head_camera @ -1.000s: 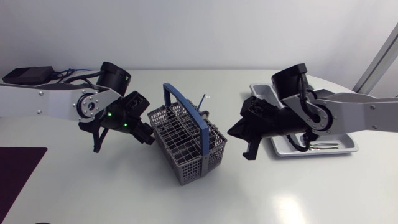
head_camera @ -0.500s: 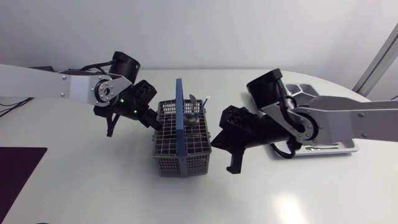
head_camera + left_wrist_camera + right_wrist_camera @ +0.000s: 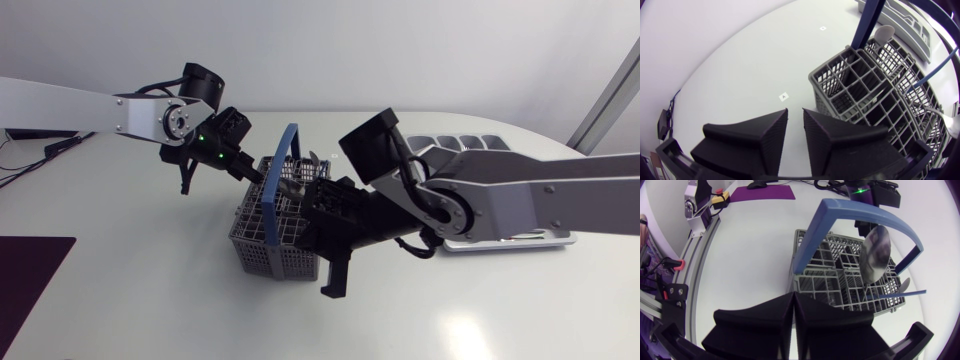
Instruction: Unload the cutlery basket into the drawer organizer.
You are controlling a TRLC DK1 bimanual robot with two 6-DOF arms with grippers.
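End effector on left (image 3: 795, 113) barely parted beside basket (image 3: 856, 86), right end effector (image 3: 793, 296) clenched empty

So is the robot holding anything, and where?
No, nothing. The left fingers and the right fingers are both empty, near the cutlery basket.

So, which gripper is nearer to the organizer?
Right. The right gripper hangs beside the basket, on the organizer side; the left gripper is across the basket from it.

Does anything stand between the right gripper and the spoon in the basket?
Nothing visible stands directly between the right gripper and the spoon; the blue basket handle only arches closely above the spoon's bowl.
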